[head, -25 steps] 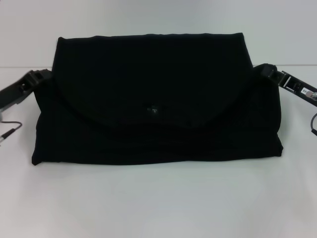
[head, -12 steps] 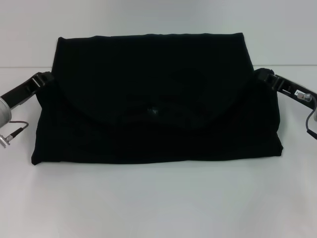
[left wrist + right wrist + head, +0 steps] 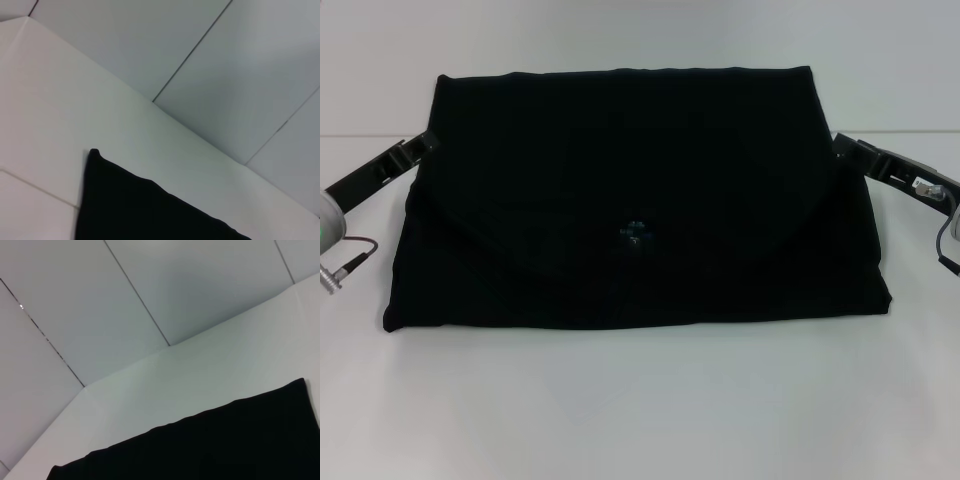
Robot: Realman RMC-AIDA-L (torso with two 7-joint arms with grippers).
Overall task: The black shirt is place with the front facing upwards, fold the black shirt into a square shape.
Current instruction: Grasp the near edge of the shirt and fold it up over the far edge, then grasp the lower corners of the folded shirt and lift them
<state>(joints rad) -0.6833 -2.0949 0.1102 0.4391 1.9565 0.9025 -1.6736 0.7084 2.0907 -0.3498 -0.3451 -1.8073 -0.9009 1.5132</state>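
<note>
Shirt (image 3: 640,200), black and already doubled over, is lying flat on the white table (image 3: 640,400), spreading wider from side to side than from front to back. A rounded flap is lying over its upper layer, with a small pale-blue label (image 3: 636,232) showing near the middle.

Both grippers are sitting at its short ends. The left gripper (image 3: 420,146) is hovering over the shirt's left edge, about level with the flap's upper corner; the right gripper (image 3: 842,147) is hovering over the matching spot on the right edge. Whether either one is spread, pressed together or pinching cloth, I cannot tell: the tips are merging with the black fabric. The wrist views are showing only a dark corner of shirt (image 3: 150,210) against table and wall panels, and no fingers.

Since the long axis is running from one gripper to the other, squaring it up looks to me like a matter of bringing one short end across toward the other. Each arm is equally near its own end, so neither is looking better placed.
</note>
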